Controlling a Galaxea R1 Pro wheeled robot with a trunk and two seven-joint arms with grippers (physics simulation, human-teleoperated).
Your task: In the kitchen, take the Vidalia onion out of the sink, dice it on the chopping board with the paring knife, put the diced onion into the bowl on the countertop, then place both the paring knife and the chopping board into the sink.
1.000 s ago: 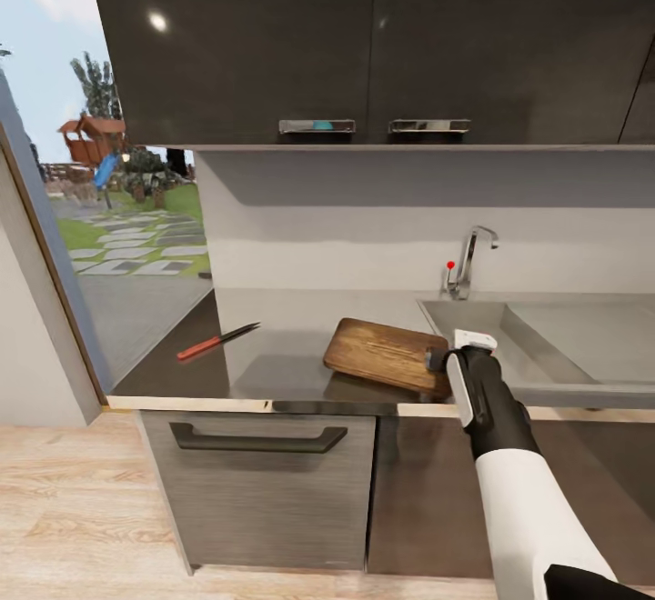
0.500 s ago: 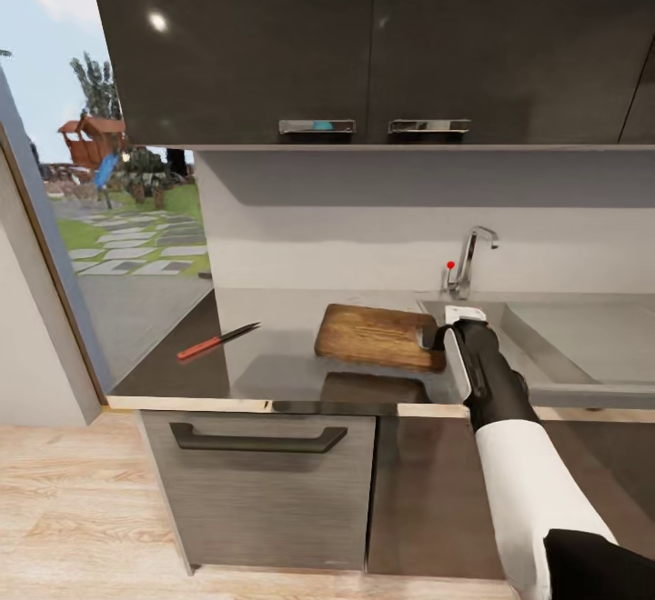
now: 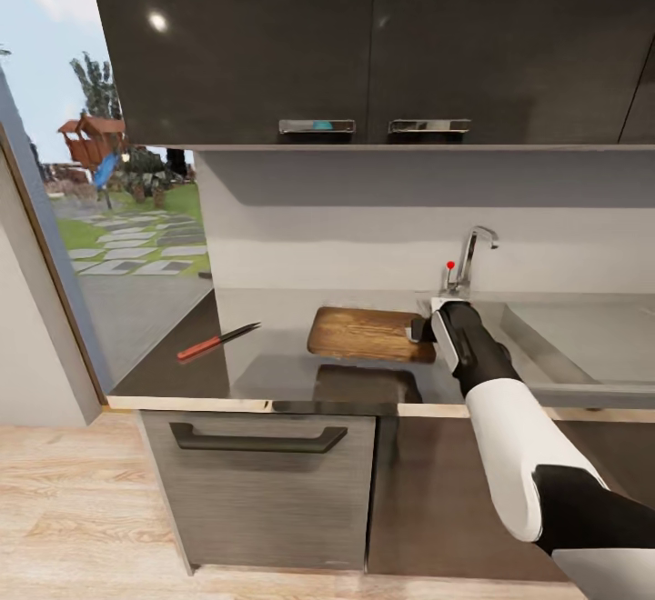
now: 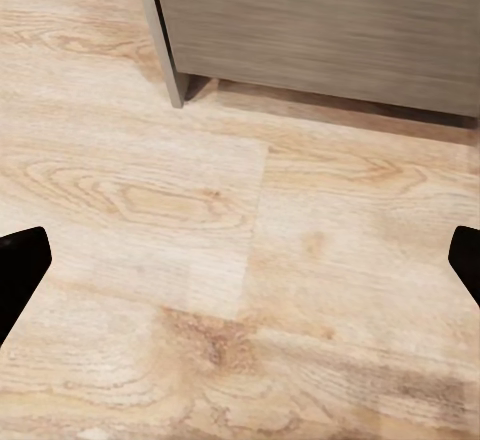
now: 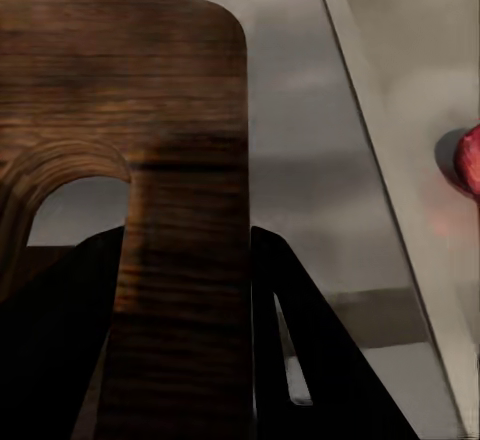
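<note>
My right gripper (image 3: 420,327) is shut on the chopping board (image 3: 364,335) at its handle end and holds it roughly level just above the grey countertop (image 3: 273,364), left of the sink (image 3: 555,336). In the right wrist view the black fingers (image 5: 300,340) clamp the wooden strip beside the board's (image 5: 120,110) handle slot. The pinkish-red Vidalia onion (image 5: 468,160) peeks in beyond the sink's rim. The paring knife (image 3: 216,342) lies on the countertop's left part, red handle toward the front. My left gripper (image 4: 240,260) hangs open over the wooden floor. The bowl is out of view.
A chrome tap (image 3: 468,259) with a red knob stands behind the sink. Dark wall cabinets (image 3: 364,45) hang above, and a drawer with a handle (image 3: 259,441) sits under the counter. A window opening (image 3: 118,209) lies at the left.
My right gripper has carried the chopping board up and back toward the wall, slightly leftward, and the board has levelled out. The knife has not moved.
</note>
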